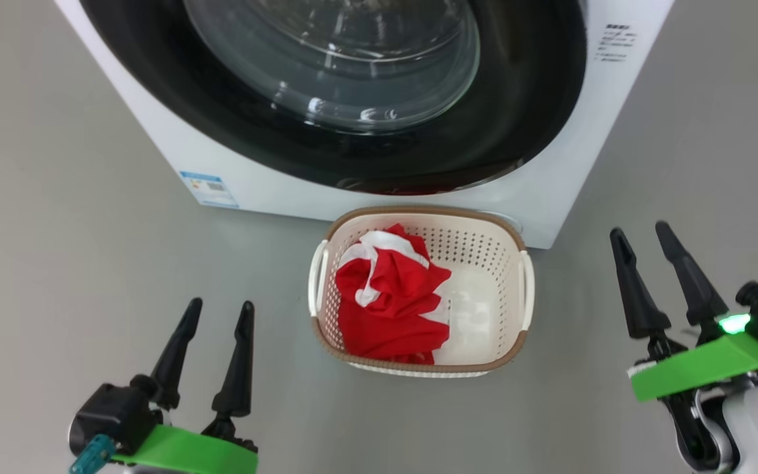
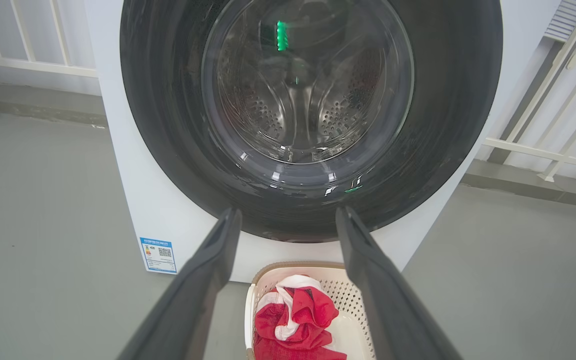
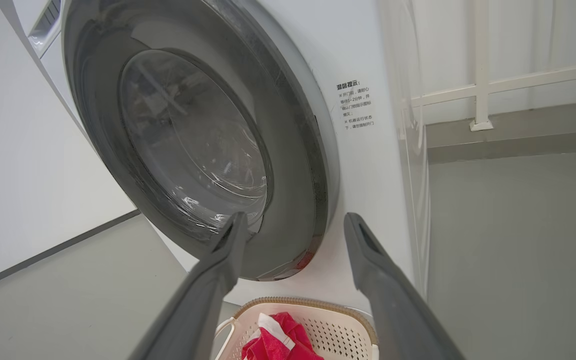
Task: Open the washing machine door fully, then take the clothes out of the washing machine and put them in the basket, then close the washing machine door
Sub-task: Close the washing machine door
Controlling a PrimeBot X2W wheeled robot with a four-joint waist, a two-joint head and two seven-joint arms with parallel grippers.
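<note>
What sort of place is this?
Probably a bare test space set up as a laundry corner, not a home: a white washing machine stands alone on a plain grey floor, a basket of red clothes before it, white railings behind.

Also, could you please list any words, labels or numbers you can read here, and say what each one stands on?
"温馨提示:" heads the printed note on the front of the washing machine; the smaller lines under it are too small to read reliably.
The sticker with a QR code, low on the same front: its print is too small to read.
</note>
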